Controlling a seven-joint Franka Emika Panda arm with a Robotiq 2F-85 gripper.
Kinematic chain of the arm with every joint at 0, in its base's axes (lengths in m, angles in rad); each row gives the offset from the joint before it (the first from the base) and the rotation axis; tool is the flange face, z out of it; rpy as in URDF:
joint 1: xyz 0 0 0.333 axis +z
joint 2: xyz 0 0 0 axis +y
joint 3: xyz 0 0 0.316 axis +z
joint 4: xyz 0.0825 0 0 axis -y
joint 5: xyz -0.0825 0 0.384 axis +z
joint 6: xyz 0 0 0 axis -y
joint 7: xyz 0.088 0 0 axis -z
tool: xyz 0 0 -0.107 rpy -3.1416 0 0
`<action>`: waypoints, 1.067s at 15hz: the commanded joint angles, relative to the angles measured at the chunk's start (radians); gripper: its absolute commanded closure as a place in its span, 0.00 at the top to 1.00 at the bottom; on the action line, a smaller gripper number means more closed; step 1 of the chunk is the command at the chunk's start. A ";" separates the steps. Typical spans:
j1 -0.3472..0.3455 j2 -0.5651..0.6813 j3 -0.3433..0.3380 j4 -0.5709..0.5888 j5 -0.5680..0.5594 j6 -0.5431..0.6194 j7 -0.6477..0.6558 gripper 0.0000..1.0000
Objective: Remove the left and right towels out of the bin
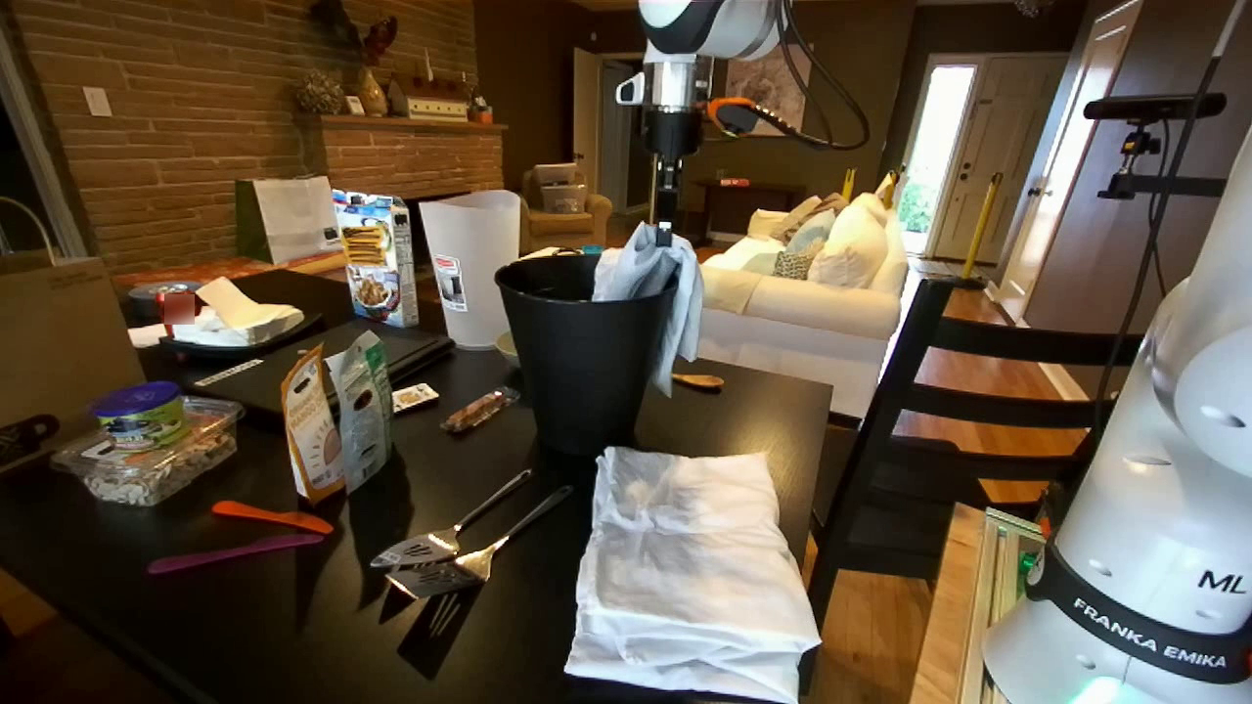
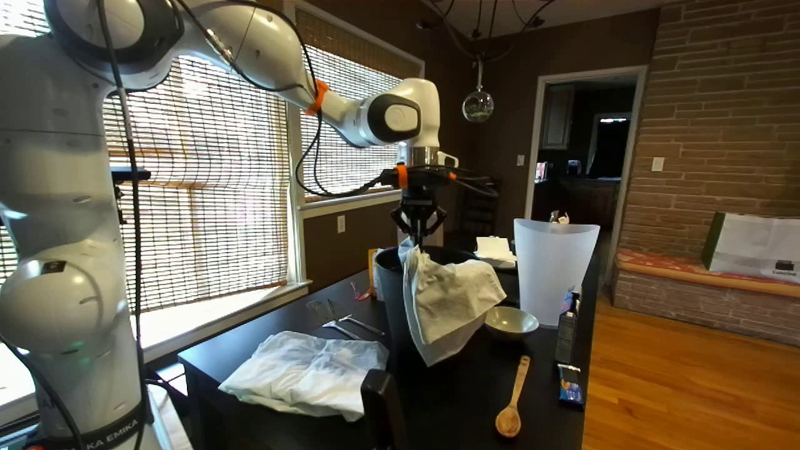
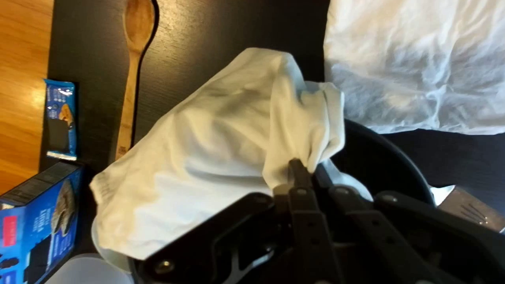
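Three containers concern you, left to right in an exterior view: first the black bin (image 2: 394, 294), dark inside, so you cannot tell whether it holds a second towel. Your gripper (image 2: 420, 245) is just above its mouth, fingers pinching a gathered tuft of the white towel (image 2: 447, 300); some cloth seems to dip inside, while most drapes down the outer wall. Pull up briskly and the small pinched fold may slip free; if cloth snags the rim, the bin could tip. Next sits the shallow bowl (image 2: 511, 322), overlapped by the towel's hanging corner in the wrist view; carry the cloth low that way and you may drag it. Last stands the translucent white container (image 2: 555, 275), its inside hidden; a wide swing could topple it.
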 commanded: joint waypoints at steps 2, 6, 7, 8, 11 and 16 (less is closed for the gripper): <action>-0.023 0.009 -0.023 0.124 -0.002 -0.055 0.018 0.01; -0.049 0.036 -0.053 0.176 0.001 0.001 0.095 0.01; -0.054 0.045 -0.058 0.189 -0.001 0.014 0.118 0.01; -0.060 0.049 -0.064 0.196 -0.004 0.033 0.144 0.01; -0.076 0.072 -0.075 0.225 -0.005 0.081 0.217 0.01; -0.094 0.105 -0.086 0.281 -0.018 0.158 0.338 0.01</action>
